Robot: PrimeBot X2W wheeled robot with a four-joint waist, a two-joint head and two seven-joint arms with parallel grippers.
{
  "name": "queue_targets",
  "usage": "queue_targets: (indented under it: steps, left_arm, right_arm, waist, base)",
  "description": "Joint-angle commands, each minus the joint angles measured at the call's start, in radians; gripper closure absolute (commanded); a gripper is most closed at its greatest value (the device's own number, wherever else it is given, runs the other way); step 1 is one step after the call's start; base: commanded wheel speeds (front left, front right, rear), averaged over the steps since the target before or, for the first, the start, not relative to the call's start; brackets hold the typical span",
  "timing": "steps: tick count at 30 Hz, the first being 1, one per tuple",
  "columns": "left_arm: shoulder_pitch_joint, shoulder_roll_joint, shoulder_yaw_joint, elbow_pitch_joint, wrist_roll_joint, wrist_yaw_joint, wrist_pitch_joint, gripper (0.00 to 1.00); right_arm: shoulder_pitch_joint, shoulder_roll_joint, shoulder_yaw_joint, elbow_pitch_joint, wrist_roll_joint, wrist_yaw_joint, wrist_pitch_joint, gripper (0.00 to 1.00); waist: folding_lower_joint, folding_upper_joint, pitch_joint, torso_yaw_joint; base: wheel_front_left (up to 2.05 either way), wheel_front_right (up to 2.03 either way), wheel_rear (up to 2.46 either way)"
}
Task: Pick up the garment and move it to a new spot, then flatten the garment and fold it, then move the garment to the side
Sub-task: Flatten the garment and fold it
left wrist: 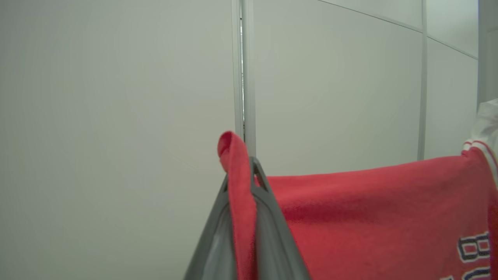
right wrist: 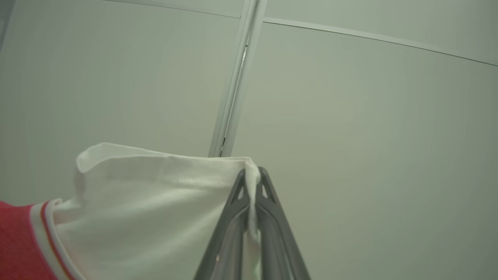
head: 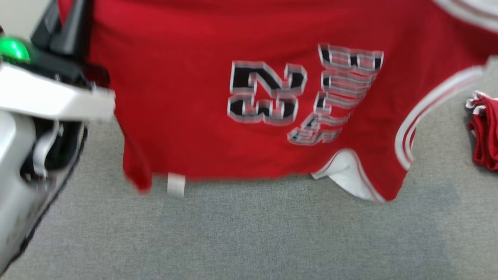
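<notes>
The garment is a red jersey with white trim, black-and-white lettering and the number 23. It hangs spread out in the air above the grey surface, its lower edge just over it. In the left wrist view, my left gripper is shut on a red edge of the garment. In the right wrist view, my right gripper is shut on a white part of the garment. My left arm stands at the left of the head view, beside the cloth.
A second red and white cloth lies bunched on the grey surface at the right edge. Pale wall panels with a vertical seam stand behind both grippers.
</notes>
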Motion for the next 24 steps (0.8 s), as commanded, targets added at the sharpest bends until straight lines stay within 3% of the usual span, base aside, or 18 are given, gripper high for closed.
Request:
queue_targets:
  steps: [1,7,12,18,24]
  left_arm:
    - [-0.039,-0.016,0.008,0.043,0.004,-0.011,-0.009,1.0]
    - [-0.283,-0.15,0.035,0.351,0.043,-0.08,-0.052,1.0]
    - [-0.436,-0.219,0.064,0.568,0.107,-0.136,-0.064,1.0]
    - [-0.507,-0.259,0.115,0.713,0.202,-0.189,-0.063,1.0]
    - [-0.486,-0.31,0.137,0.901,0.255,-0.253,-0.063,1.0]
  right_arm:
    - [-0.055,-0.019,0.016,0.035,-0.007,-0.002,-0.017,1.0]
    - [-0.411,0.008,0.135,0.33,-0.04,-0.002,-0.117,1.0]
    - [-0.639,0.07,0.182,0.551,-0.059,-0.002,-0.227,1.0]
    - [-0.798,0.132,0.241,0.767,-0.072,-0.002,-0.354,1.0]
    - [-0.857,0.201,0.305,1.03,-0.045,-0.002,-0.404,1.0]
  waist:
    - [0.0,0.0,0.026,0.003]
    - [0.0,0.0,0.093,0.012]
    - [0.0,0.0,0.122,0.011]
    - [0.0,0.0,0.143,0.004]
    - [0.0,0.0,0.166,-0.009]
  base:
    - [0.0,0.0,0.0]
    - [0.0,0.0,0.0]
    - [0.0,0.0,0.0]
    - [0.0,0.0,0.0]
    - [0.0,0.0,0.0]
